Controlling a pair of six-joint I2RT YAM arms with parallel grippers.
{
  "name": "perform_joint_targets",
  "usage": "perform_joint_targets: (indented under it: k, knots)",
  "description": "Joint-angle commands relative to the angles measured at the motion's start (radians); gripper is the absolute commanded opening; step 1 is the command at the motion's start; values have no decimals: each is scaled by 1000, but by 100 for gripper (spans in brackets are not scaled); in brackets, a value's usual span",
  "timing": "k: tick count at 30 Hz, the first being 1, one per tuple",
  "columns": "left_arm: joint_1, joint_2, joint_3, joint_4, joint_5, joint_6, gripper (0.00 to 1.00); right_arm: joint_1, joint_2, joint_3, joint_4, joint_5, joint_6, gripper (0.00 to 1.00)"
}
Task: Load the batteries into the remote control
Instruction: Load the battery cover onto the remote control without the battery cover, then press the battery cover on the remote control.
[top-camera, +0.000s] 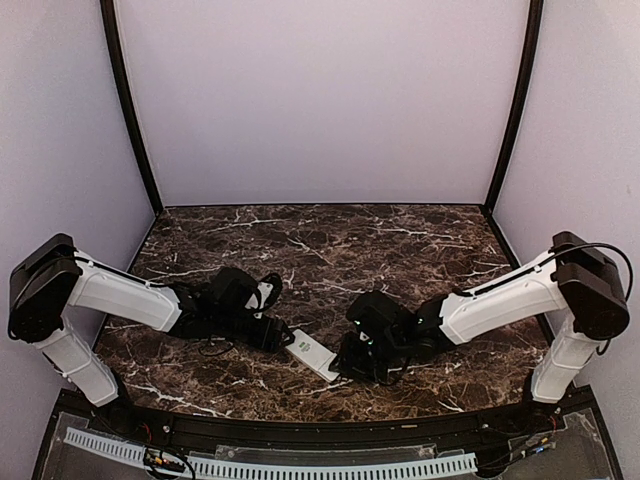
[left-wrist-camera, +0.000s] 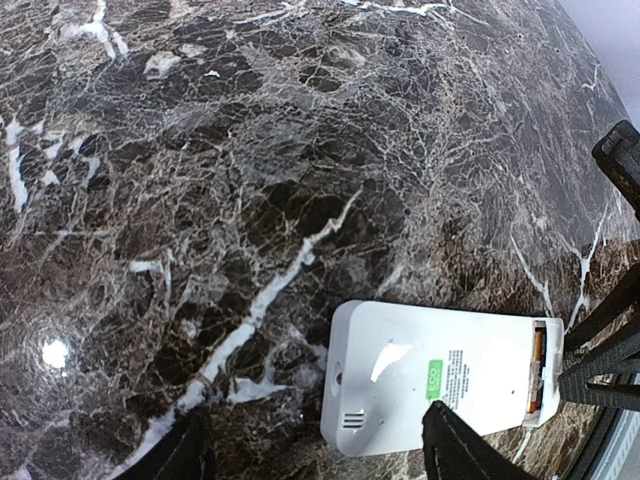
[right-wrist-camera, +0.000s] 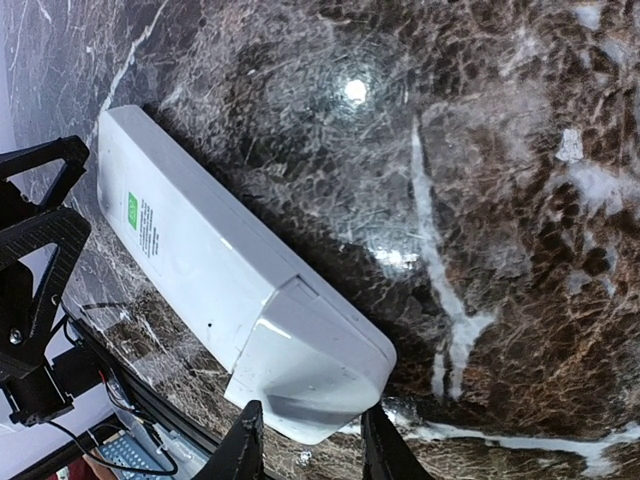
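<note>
Top external, remote control (top-camera: 313, 355) flat on marble table (top-camera: 330, 240)

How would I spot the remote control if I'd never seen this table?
Find the dark marble tabletop, then its near edge, midway between the left arm and right arm. The remote control lies there: the only flat white slab, with a green sticker.

Smooth glossy plastic remote control (right-wrist-camera: 215, 265)

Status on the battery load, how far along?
Done: a battery sits in the open end of the remote control. In hand: right gripper straddles the ajar cover; left gripper open by the other end. Left: closing the cover; second battery unseen.
</note>
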Motion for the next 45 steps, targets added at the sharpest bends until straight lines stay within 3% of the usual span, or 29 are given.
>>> perform_joint_targets:
  k: [1,13,21,28,45]
  knots:
    - [3,-3,0,1,4,16,70,-10,10,24,-14,16,-9,31]
    - [4,-1,3,1,8,19,70,-8,-48,68,-172,11,-86,31]
    - [3,-6,1,2,8,20,70,-11,-107,180,-363,70,-239,30]
    - [4,-18,4,-9,2,22,70,-44,-53,220,-236,-2,-336,0]
    - [3,-26,-10,-4,-10,22,70,-49,53,277,-206,-57,-388,0]
